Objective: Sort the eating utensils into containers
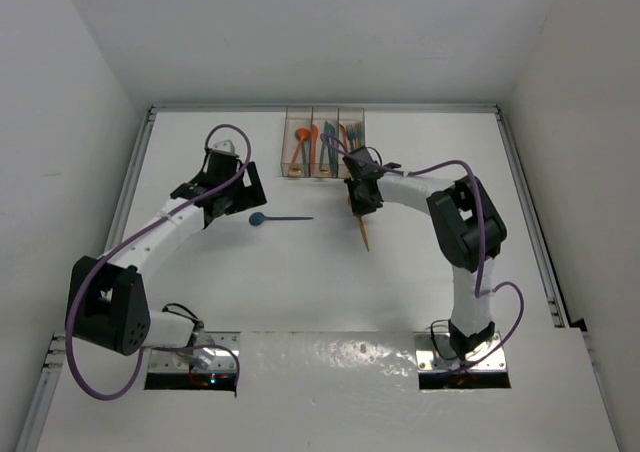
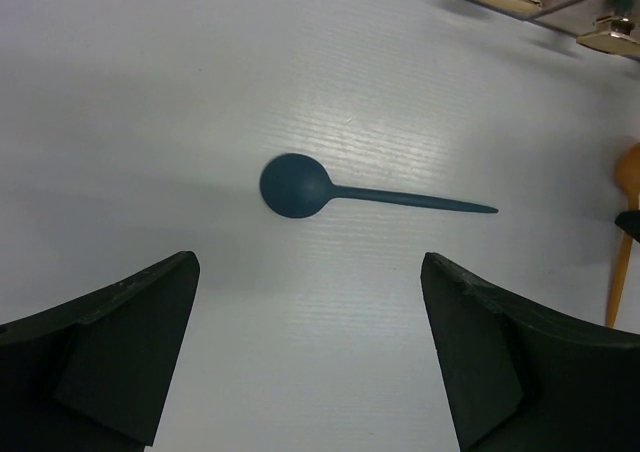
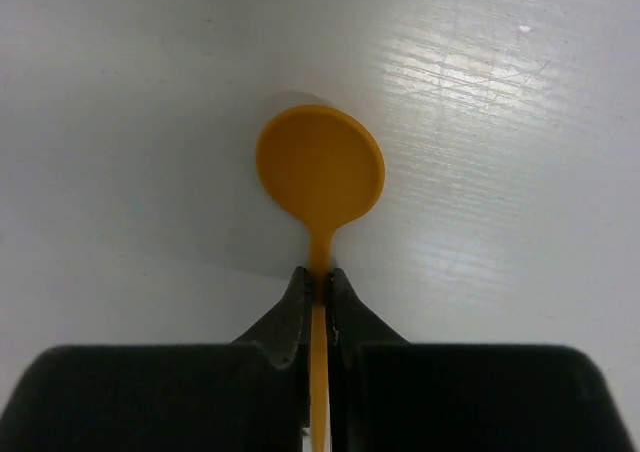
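A dark teal spoon (image 1: 280, 218) lies flat on the white table, bowl to the left. In the left wrist view the teal spoon (image 2: 330, 190) sits just ahead of my left gripper (image 2: 310, 259), which is wide open and holds nothing. My left gripper (image 1: 248, 188) is above and left of the spoon. My right gripper (image 3: 320, 274) is shut on the neck of an orange spoon (image 3: 320, 172), bowl pointing forward. The orange spoon's handle (image 1: 364, 234) trails below my right gripper (image 1: 360, 198). The containers (image 1: 325, 157) stand at the table's far edge with several utensils inside.
Raised rails (image 1: 527, 212) run along the table's left, right and far sides, with white walls beyond. Purple cables (image 1: 225, 132) loop over both arms. The right arm's elbow (image 1: 465, 222) rises right of centre. The orange spoon (image 2: 622, 252) shows at the left wrist view's right edge.
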Available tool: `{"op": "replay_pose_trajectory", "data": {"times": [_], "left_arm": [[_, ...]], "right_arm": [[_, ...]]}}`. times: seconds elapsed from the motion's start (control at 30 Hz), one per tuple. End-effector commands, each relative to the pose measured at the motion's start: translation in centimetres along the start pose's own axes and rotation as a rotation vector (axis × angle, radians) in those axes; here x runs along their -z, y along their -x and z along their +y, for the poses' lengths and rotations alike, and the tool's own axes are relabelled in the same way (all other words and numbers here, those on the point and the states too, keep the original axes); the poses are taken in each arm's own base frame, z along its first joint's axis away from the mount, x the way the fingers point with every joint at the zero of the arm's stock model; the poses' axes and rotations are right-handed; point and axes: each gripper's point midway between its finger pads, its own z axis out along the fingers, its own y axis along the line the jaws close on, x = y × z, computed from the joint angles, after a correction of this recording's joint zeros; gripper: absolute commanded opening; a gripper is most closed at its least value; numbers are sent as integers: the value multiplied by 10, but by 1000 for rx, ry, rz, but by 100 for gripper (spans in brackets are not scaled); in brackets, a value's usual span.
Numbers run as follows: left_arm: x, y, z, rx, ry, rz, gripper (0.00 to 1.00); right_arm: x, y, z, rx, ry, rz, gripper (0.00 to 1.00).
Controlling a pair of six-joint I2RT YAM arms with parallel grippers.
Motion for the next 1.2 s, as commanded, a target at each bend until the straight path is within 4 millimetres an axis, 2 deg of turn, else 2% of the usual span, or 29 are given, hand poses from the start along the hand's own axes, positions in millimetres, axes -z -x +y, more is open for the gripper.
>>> {"op": "replay_pose_trajectory", "data": {"times": [0.0, 0.03, 0.13, 0.17, 0.23, 0.27, 0.33, 0.37, 0.43, 0.47, 0.5, 0.6, 0.63, 0.7, 0.73, 0.8, 0.83, 0.93, 1.0, 1.17], "left_arm": [[6, 12, -13, 1, -66, -45, 92], [7, 11, -14, 6, -71, -42, 92], [8, 9, -16, 17, -85, -39, 92], [9, 10, -16, 21, -86, -42, 92], [9, 9, -15, 28, -77, -41, 92], [10, 10, -14, 31, -73, -44, 92], [10, 9, -12, 34, -63, -43, 92], [10, 9, -11, 37, -60, -44, 92], [10, 5, -9, 37, -52, -37, 92], [10, 4, -7, 40, -48, -32, 92], [11, 2, -6, 46, -42, -26, 92], [13, -6, 1, 53, -18, -14, 92], [14, -8, 4, 55, -9, -11, 92], [17, -10, 6, 65, 0, -9, 92], [19, -11, 8, 65, 8, -4, 92], [22, -14, 11, 75, 13, -5, 92], [24, -15, 12, 77, 17, -5, 92], [29, -19, 17, 89, 24, -8, 92], [29, -24, 20, 93, 30, -2, 92], [29, -30, 23, 104, 33, 5, 92]], "right_arm": [[8, -2, 9, 46, -11, 6, 0], [13, 4, 15, 50, 2, -15, 0], [45, 43, 39, 37, 67, -129, 0], [61, 68, 47, 9, 96, -194, 0], [78, 95, 57, -17, 129, -257, 0], [93, 124, 66, -39, 156, -322, 0], [106, 151, 77, -56, 196, -383, 0], [122, 177, 85, -66, 226, -449, 0], [120, 202, 95, -81, 256, -500, 0], [136, 226, 105, -84, 295, -564, 0], [124, 235, 110, -85, 299, -576, 0], [133, 275, 123, -87, 345, -712, 0], [121, 279, 125, -90, 344, -723, 0], [122, 297, 129, -102, 369, -812, 0], [109, 299, 129, -93, 364, -820, 0], [106, 313, 127, -111, 357, -896, 0], [101, 315, 126, -116, 357, -907, 0], [69, 318, 128, -123, 351, -905, 0], [57, 318, 126, -126, 335, -908, 0], [19, 308, 117, -131, 297, -866, 1]]}}
